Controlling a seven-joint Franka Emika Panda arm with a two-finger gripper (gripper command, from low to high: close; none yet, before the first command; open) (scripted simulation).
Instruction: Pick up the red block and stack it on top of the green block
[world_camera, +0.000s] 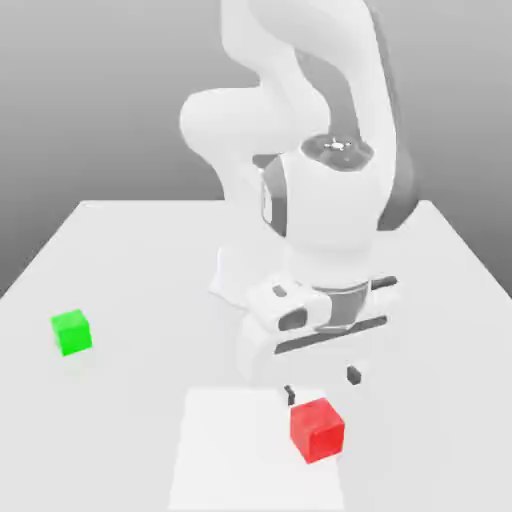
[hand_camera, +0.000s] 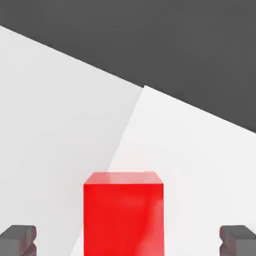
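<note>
- Exterior view: end effector (world_camera: 321, 384) stood wide, empty, just above red block (world_camera: 318, 430).
- Green block (world_camera: 71, 332) lay well apart on bench (world_camera: 130, 250).
- Risk, judged: an off-centre descent could knock the cube askew.

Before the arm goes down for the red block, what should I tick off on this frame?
1. Fingers open wide: ok.
2. Red block lies between the two fingers in the hand view: ok.
3. Nothing held yet: ok.
4. Red block sits flat on the table, top free: ok.
5. Green block stands apart on the exterior view's left, top bare: ok.
6. Fingers low enough to close on the block: cannot tell.
</note>
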